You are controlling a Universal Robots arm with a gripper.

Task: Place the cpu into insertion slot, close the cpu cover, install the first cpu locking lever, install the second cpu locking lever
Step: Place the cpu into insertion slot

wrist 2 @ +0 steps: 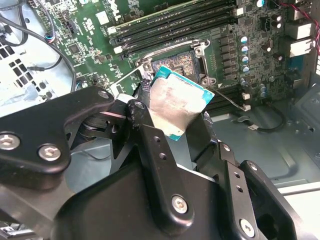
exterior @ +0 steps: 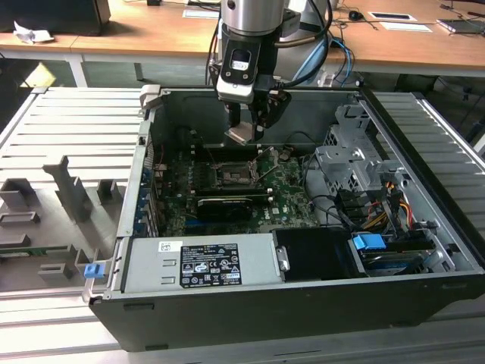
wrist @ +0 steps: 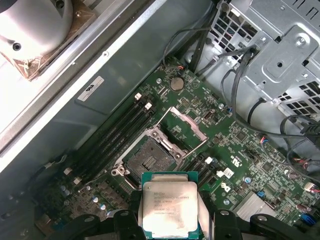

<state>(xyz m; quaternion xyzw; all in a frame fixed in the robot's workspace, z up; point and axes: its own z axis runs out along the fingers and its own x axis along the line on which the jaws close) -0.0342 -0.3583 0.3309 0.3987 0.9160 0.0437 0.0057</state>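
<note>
One cpu (wrist: 170,207) here, pinched in the gripper (exterior: 248,130) with the fingers closed on it, hanging above the one insertion slot (wrist: 148,156) and clear of it. The slot's contact field is showing, and its single cpu cover (wrist: 188,122) is flipped up and open. Slot and cover sit on one motherboard (exterior: 288,193) — inside one open computer case (exterior: 227,318).
</note>
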